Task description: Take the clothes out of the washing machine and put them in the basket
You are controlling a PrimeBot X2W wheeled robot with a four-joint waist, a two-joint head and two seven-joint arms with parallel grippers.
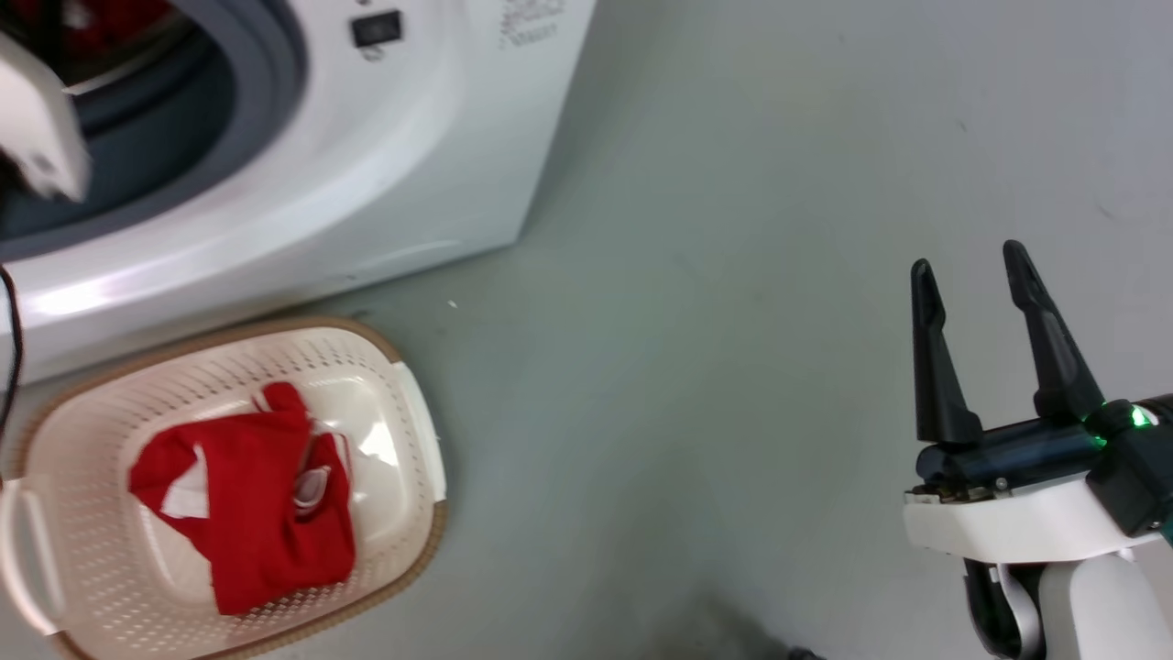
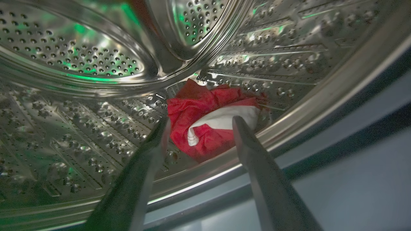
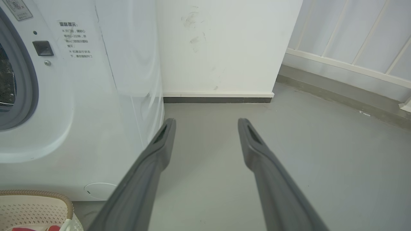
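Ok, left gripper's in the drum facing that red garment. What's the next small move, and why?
Probably ease the left gripper forward a little: it is open, framing the crumpled garment on the drum wall, but seems short of it. Another garment already lies in the basket.

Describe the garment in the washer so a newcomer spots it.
Look into the washer, at its drum. On its wall by the front rim lies a crumpled red garment, framed by the open left claw. Unlike the red one spread in the basket, it is bunched around a white panel.
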